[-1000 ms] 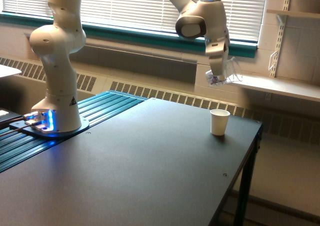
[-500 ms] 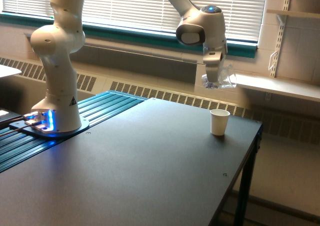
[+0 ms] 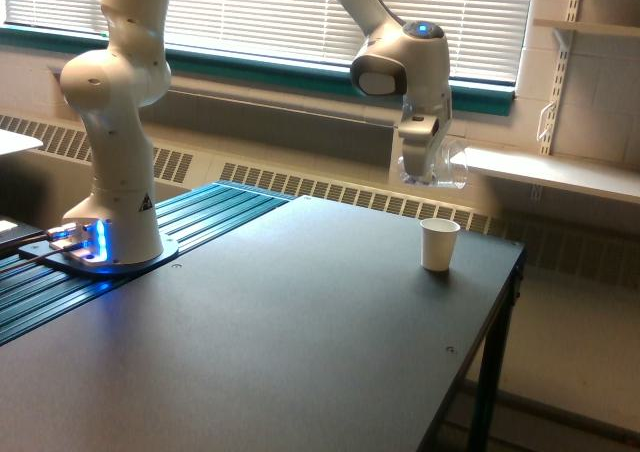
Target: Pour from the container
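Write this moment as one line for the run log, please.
gripper: shut on clear cup | cup: in the air, above paper cup | paper cup: upright on table | pouring: none visible

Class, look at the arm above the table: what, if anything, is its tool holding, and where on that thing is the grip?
The tool holds a small see-through cup, gripped at its side; the exact contact point is too blurred to tell.

White rounded arm point(image 3: 115, 122), blue-lit base point(image 3: 92, 242).
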Action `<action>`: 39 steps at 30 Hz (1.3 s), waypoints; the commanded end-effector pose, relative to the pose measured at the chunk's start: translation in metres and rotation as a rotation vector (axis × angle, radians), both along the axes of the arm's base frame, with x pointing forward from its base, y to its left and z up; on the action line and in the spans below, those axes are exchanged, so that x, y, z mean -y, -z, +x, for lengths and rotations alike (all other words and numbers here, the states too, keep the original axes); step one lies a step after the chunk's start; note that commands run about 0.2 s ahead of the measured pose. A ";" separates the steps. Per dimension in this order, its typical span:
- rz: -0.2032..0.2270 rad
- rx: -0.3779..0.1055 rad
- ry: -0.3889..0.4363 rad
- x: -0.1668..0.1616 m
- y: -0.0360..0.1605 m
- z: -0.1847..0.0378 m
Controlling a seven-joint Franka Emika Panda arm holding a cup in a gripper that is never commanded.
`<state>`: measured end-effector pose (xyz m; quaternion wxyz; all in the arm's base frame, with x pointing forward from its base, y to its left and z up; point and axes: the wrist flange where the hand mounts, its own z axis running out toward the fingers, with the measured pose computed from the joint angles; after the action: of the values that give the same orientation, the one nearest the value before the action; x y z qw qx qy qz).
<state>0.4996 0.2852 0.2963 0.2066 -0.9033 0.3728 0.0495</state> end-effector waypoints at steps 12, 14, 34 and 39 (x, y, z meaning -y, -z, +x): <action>0.013 -0.126 0.079 0.019 0.018 -0.004; 0.014 -0.134 0.086 0.020 0.019 -0.004; 0.014 -0.216 0.175 0.036 0.024 -0.017; -0.010 -0.217 0.183 0.036 0.021 -0.014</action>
<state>0.4808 0.2502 0.2685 0.1692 -0.8643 0.4565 0.1263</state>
